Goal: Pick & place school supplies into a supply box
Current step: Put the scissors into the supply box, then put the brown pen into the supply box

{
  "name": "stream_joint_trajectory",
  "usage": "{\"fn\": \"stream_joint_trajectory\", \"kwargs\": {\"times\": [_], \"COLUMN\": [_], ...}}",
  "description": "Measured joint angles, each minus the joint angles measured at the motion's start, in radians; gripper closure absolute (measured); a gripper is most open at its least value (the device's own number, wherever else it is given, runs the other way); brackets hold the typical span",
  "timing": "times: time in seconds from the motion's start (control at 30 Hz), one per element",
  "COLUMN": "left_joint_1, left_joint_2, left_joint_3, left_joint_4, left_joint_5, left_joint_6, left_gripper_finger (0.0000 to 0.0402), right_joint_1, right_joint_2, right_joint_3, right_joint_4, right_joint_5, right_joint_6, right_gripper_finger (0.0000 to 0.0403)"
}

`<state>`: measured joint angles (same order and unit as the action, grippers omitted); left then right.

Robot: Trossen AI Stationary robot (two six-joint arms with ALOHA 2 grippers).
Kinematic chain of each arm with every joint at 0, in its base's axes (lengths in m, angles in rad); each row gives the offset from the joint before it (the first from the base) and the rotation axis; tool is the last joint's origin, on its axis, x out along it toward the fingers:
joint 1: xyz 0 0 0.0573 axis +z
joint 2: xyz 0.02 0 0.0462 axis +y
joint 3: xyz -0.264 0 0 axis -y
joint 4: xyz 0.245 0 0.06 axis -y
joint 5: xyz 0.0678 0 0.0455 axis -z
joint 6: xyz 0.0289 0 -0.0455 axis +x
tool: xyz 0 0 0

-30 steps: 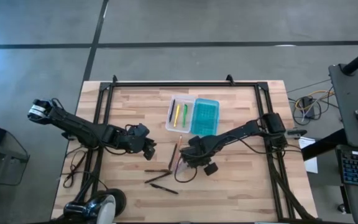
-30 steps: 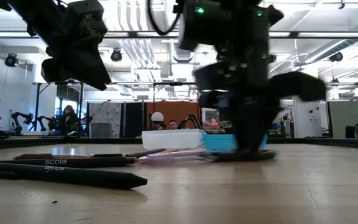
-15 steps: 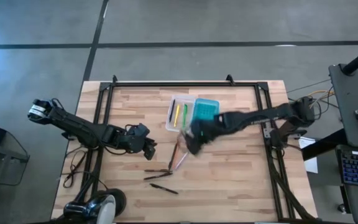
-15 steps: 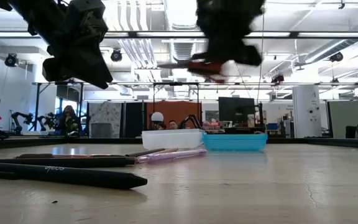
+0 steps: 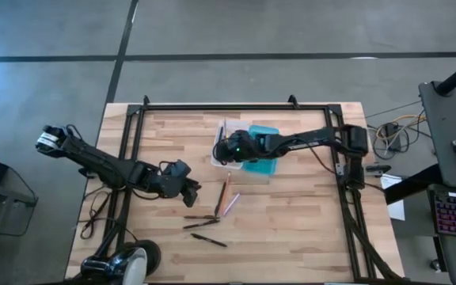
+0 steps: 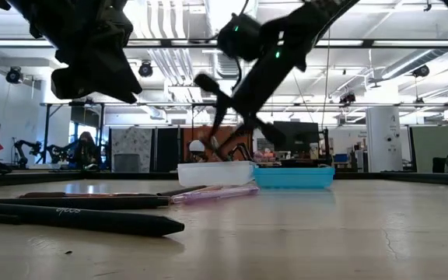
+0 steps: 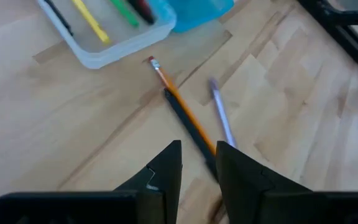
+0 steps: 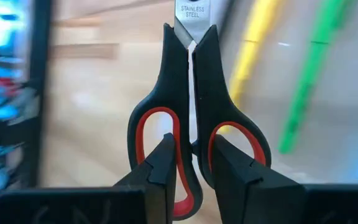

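My right gripper (image 5: 229, 147) hovers above the supply box, a clear tray (image 5: 219, 133) with a teal lid (image 5: 266, 134), and is shut on black scissors with red-lined loops (image 8: 191, 93). In the low view the scissors (image 6: 232, 109) hang tilted, well above the tray (image 6: 215, 173). The tray holds a yellow pencil (image 7: 92, 18), a green marker (image 7: 124, 11) and a dark pen (image 7: 58, 12). My left gripper (image 5: 188, 188) is open and empty, raised over the table left of the loose supplies. An orange pencil (image 7: 179, 102), a dark pen (image 7: 188, 127) and a purple pen (image 7: 221, 118) lie flat on the wood. My right gripper pinches the scissors at the handle end, on the inner bars (image 8: 191, 146) where the two loops meet. One fingertip (image 8: 165, 155) overlaps each loop's opening. The closed blades (image 8: 190, 15) point straight on past the fingers. The scissors are lifted clear, tilted above the tray.
Three more dark pens (image 5: 200, 218) (image 5: 209, 238) lie toward the table's near edge, close to the low camera (image 6: 76, 218). A black frame rail (image 5: 236, 105) runs along the far edge and down both sides. Bare wood spreads to the right of the box.
My right gripper, down on the table beside the loose pens a second ago, has risen with the scissors and swung toward the far edge. It now stands over the box. The scissors have been lifted clear of the table. The loose pens and pencils have stayed put.
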<state>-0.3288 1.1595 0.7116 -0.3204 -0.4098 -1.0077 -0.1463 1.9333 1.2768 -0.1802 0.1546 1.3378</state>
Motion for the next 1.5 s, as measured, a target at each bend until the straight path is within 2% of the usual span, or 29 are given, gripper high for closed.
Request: {"fn": "stream_joint_trajectory", "kwargs": {"times": [0.13, 0.3, 0.4, 0.6, 0.73, 0.93, 1.1, 1.27, 1.43, 1.5], "left_joint_1": [-0.03, -0.059, -0.062, -0.061, -0.061, -0.061, -0.061, -0.061, -0.061, -0.061], "left_joint_2": [0.0, 0.0, 0.0, 0.0, 0.0, 0.0, 0.0, 0.0, 0.0, 0.0], "left_joint_3": [0.0, 0.0, 0.0, 0.0, 0.0, 0.0, 0.0, 0.0, 0.0, 0.0], "left_joint_4": [-0.001, -0.001, -0.001, -0.002, -0.002, -0.002, -0.002, -0.002, -0.002, -0.002], "left_joint_5": [0.0, -0.002, -0.018, -0.045, -0.048, -0.064, -0.064, -0.064, -0.063, -0.063], "left_joint_6": [-0.023, -0.025, -0.023, -0.014, -0.014, -0.005, 0.0, -0.01, -0.023, -0.023], "left_gripper_finger": [0.0319, 0.0319, 0.0319, 0.0319, 0.0319, 0.0319, 0.0319, 0.0319, 0.0319, 0.0319], "right_joint_1": [-0.001, -0.014, -0.026, -0.034, -0.034, -0.033, -0.029, 0.007, 0.057, 0.082], "right_joint_2": [0.034, 0.033, 0.033, 0.032, 0.032, 0.032, 0.008, -0.087, -0.167, -0.195], "right_joint_3": [0.013, 0.026, 0.026, 0.027, 0.026, 0.026, 0.027, 0.05, 0.076, 0.078], "right_joint_4": [-0.025, -0.17, -0.172, -0.182, -0.24, -0.239, -0.234, -0.199, -0.173, -0.184], "right_joint_5": [0.028, 0.045, 0.048, 0.047, 0.029, 0.022, 0.032, 0.107, 0.107, 0.102], "right_joint_6": [0.002, -0.109, -0.183, -0.23, -0.271, -0.316, -0.356, -0.555, -0.872, -0.925], "right_gripper_finger": [0.0324, 0.0312, 0.0316, 0.032, 0.0289, 0.0231, 0.0206, 0.0204, 0.021, 0.0213]}}
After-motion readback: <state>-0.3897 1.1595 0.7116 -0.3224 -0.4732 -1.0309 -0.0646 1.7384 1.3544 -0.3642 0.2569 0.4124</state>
